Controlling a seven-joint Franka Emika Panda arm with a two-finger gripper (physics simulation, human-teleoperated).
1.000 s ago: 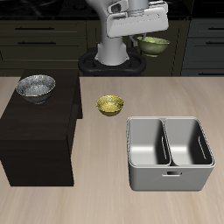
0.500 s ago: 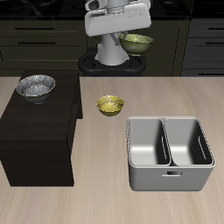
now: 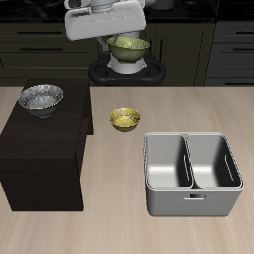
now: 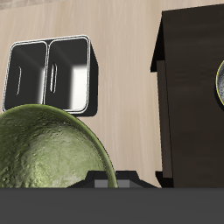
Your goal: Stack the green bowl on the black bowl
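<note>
My gripper (image 3: 126, 36) is shut on the green bowl (image 3: 129, 47) and holds it high in the air above the table's back edge. In the wrist view the green bowl (image 4: 48, 149) fills the near field, its patterned olive inside towards the camera. The black bowl (image 3: 41, 98), speckled black and silver, stands on top of the dark cabinet (image 3: 45, 149); only its rim (image 4: 220, 83) shows in the wrist view. The fingertips show at the bowl's rim, one on each side of it.
A yellow-gold bowl (image 3: 125, 119) sits on the table between the cabinet and a grey two-compartment caddy (image 3: 192, 175), which also shows in the wrist view (image 4: 51, 72). The robot's base (image 3: 126, 69) stands at the table's back.
The arm has carried the green bowl sideways through the air, towards the side where the dark cabinet and the black bowl stand. Nothing on the table has moved.
</note>
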